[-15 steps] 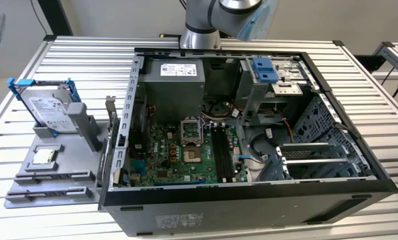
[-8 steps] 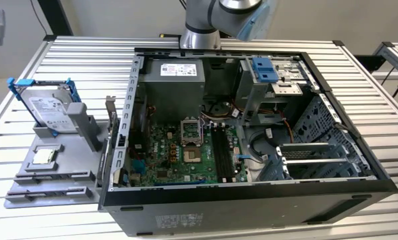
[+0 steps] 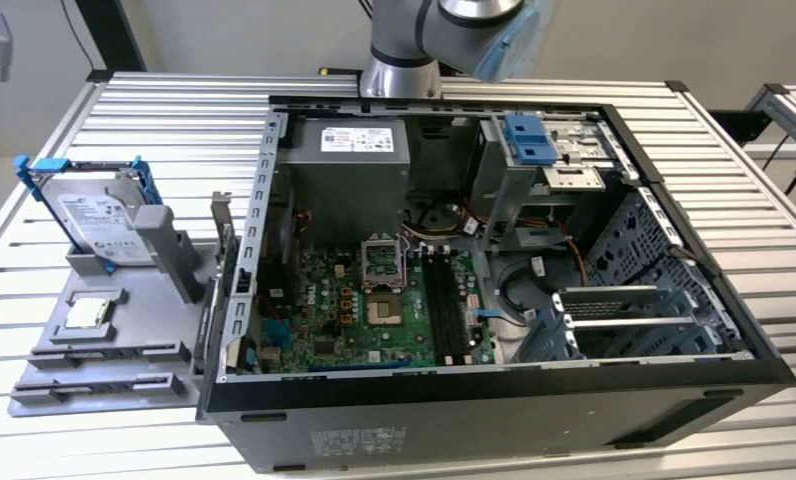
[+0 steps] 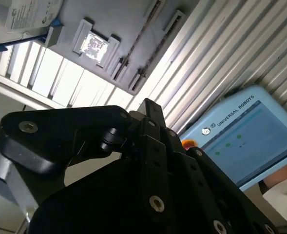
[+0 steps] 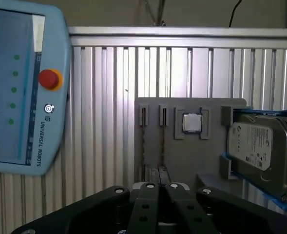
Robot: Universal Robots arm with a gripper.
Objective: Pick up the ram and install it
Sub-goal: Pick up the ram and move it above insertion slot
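Step in hand: approach, pick not yet made. The gripper [image 5: 159, 195] hangs above the grey tray [image 5: 192, 156], well apart from it. Cannot tell whether it is clenched or released.

The ram [image 5: 144, 141] stands on edge in the tray's slots, on the far side of the chip [image 5: 192, 123] from the hard drive [image 5: 260, 156].

Judgement: a pick calls for the gripper to line up square across one thin stick and come down without brushing its neighbour.

Count:
- ram sticks: two, it seems, side by side
- chip: one
- hard drive: one
- computer case [image 3: 505, 400]: one, open, just beside the tray
- control tablet [image 5: 16, 97]: one, held by a person near the tray
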